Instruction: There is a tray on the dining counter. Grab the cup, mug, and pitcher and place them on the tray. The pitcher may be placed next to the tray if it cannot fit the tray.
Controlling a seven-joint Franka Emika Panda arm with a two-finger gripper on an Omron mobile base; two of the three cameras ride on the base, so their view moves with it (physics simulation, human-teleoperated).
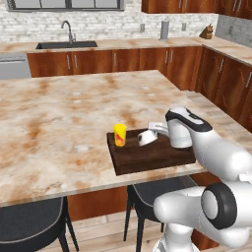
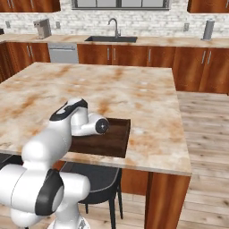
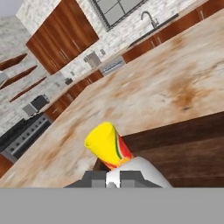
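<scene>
Just one cup (image 1: 120, 135) and one mug (image 1: 146, 138)

- A home kitchen, rendered rather than photographed.
- A large island bench (image 1: 59, 113) with a beige, rust-veined marble top stands in the middle, with dark stools (image 1: 29, 221) tucked under its near edge.
- Along the far wall runs a bench with a dark sink (image 1: 66, 45) and a curved faucet (image 1: 67, 30), set beneath a window (image 2: 120, 3).
- Reddish-brown wooden cabinets (image 2: 134, 56) line the walls, below and above, with a stainless dishwasher front (image 2: 63, 52) between them.
- The back wall is pale brick (image 2: 134, 24); the floor is wood planks (image 2: 205, 129).
- The hand view shows what may be a stove (image 3: 22, 131), though it is blurred, and open wall shelves (image 3: 22, 74).
</scene>
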